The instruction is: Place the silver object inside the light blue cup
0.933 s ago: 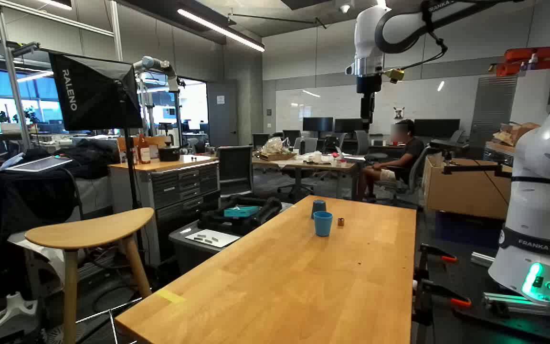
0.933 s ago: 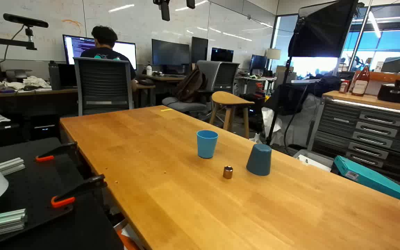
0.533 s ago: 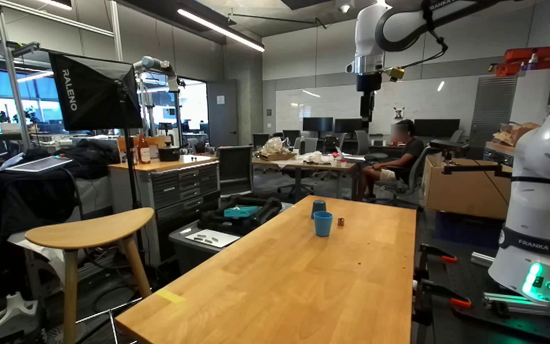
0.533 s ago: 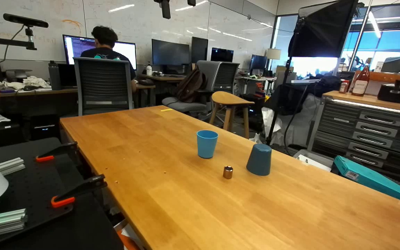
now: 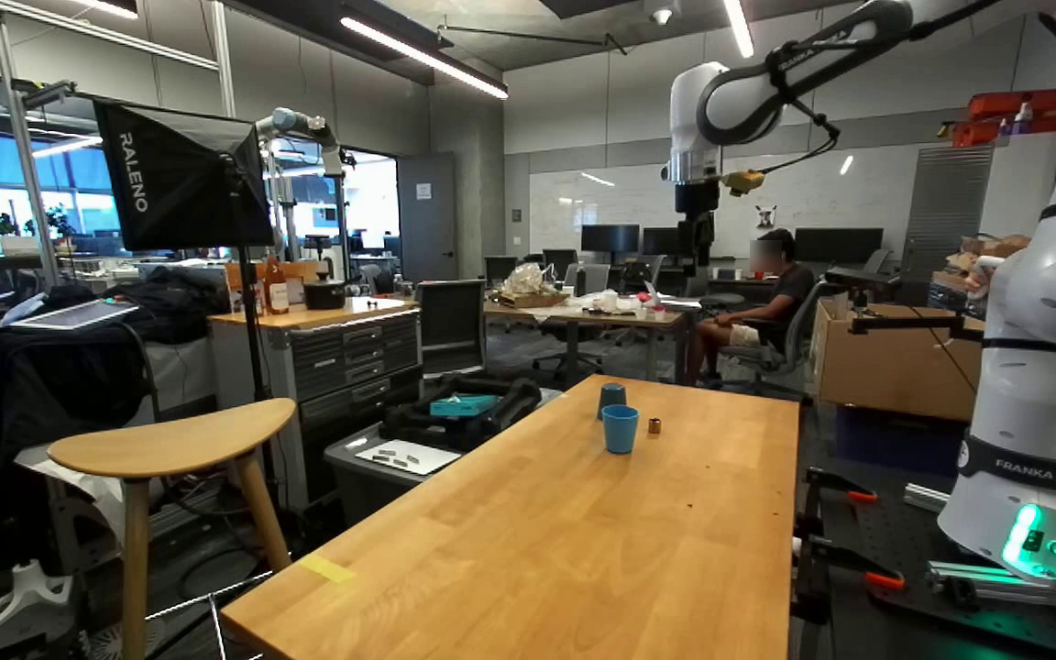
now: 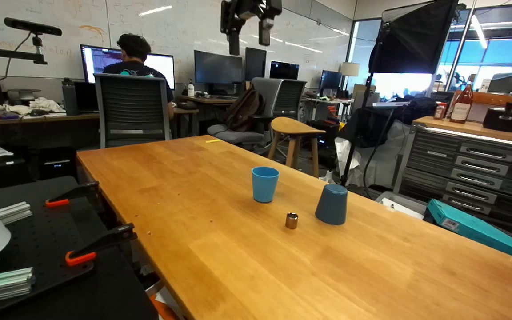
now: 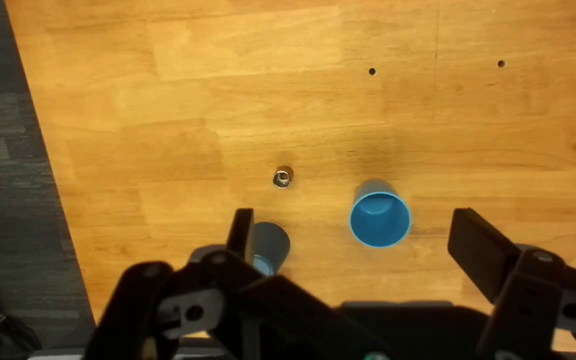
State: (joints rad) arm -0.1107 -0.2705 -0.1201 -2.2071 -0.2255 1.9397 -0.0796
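Observation:
The silver object [image 7: 283,177] is a small, short metal cylinder standing on the wooden table; it also shows in both exterior views [image 5: 654,426] [image 6: 291,221]. The light blue cup [image 7: 379,220] stands upright with its mouth up and looks empty inside; it also shows in both exterior views [image 5: 621,429] [image 6: 265,184]. My gripper [image 7: 350,226] is wide open with nothing between its fingers. It hangs high above the table and points down, as both exterior views show [image 5: 697,261] [image 6: 249,44]. In the wrist view the silver object lies ahead of the fingers, nearer the left finger.
A darker blue-grey cup [image 6: 331,204] stands upside down near the silver object; in the wrist view the left finger partly covers it [image 7: 270,245]. The wooden table [image 6: 216,266] has small holes. Orange-tipped clamps [image 6: 80,258] grip the black board beside the robot base.
My gripper has come down and shows lower in both exterior views, with a slight shift to the side. The cups and silver object have not moved.

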